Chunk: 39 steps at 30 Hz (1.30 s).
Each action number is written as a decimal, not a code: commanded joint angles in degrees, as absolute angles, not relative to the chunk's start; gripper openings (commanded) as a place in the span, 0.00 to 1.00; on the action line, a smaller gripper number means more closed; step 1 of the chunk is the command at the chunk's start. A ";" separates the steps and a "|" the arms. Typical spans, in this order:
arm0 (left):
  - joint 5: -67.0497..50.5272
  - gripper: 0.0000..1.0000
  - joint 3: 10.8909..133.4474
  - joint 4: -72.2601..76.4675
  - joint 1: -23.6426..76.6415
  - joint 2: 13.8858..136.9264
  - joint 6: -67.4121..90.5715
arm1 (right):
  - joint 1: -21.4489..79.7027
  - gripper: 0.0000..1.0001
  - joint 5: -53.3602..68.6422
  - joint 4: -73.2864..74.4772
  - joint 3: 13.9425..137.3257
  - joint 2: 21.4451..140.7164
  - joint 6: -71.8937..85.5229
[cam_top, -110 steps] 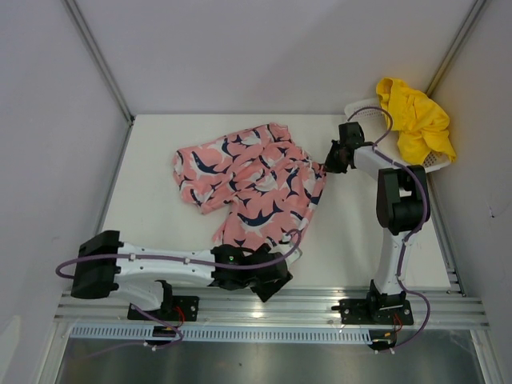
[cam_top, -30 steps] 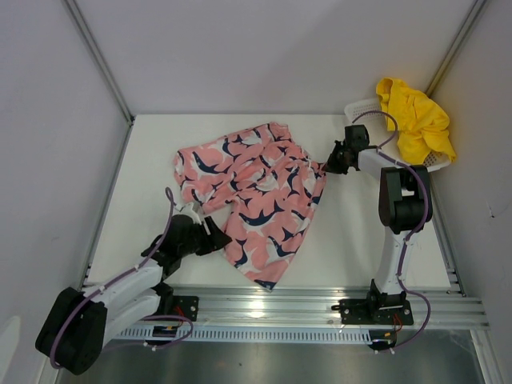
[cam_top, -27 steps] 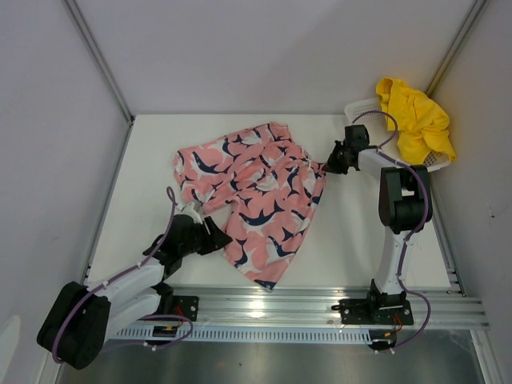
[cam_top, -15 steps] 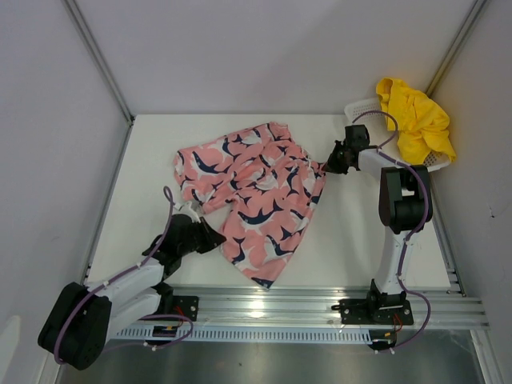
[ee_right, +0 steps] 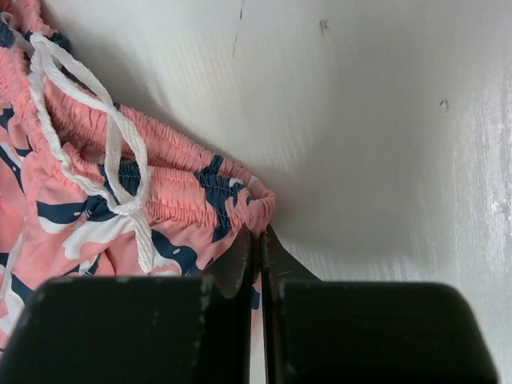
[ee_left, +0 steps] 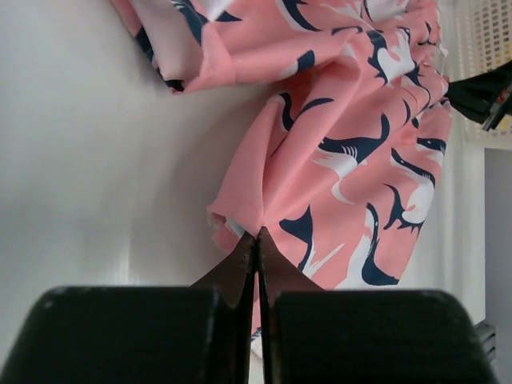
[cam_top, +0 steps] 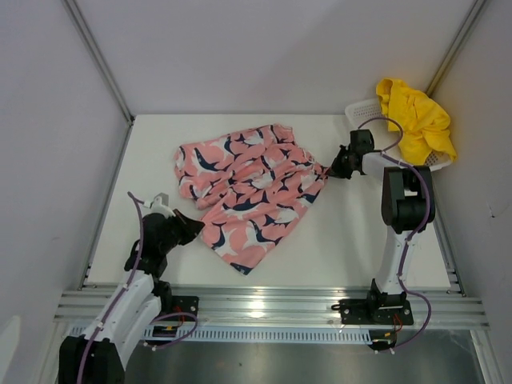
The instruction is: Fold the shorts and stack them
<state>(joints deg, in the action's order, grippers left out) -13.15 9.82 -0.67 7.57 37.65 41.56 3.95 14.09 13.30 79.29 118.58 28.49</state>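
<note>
Pink shorts (cam_top: 252, 188) lie crumpled across the middle of the table (cam_top: 360, 240). We see our left gripper (ee_left: 258, 238) pinched closed on a hem edge at their near left side. Our right gripper (ee_right: 261, 237) is clamped tight on the waistband corner, just beside the white drawstring (ee_right: 120, 152). Yellow shorts (cam_top: 416, 120) sit heaped in the basket (cam_top: 362, 108) at the far right corner.

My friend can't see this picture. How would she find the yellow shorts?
On the white table, look to the far right corner, where a white plastic mesh basket sits. The plain bright yellow fabric shorts are heaped over it. Unlike the pink shorts with navy-and-white print spread nearby, they carry no pattern.
</note>
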 commanded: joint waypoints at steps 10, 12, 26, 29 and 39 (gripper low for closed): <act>-23.99 0.00 18.26 8.00 -4.48 51.85 39.73 | 4.13 0.00 7.83 20.56 79.71 111.44 27.33; -23.47 0.00 19.68 5.89 -4.48 51.77 39.46 | 5.00 0.00 6.51 23.36 81.99 112.32 26.55; -16.18 0.00 29.00 10.10 -5.10 67.05 37.89 | 8.61 0.00 -4.48 35.42 93.51 119.53 31.20; -14.51 0.05 30.49 10.81 -5.45 70.22 36.74 | 8.96 0.00 -4.66 34.63 92.90 119.18 31.99; -12.48 0.90 35.87 9.40 -5.45 76.92 33.84 | 10.20 0.00 -4.92 33.31 91.93 118.48 32.78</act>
<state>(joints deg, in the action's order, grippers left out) -13.69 34.89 7.94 -4.99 78.78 35.38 9.72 -3.20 33.17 91.20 119.13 31.99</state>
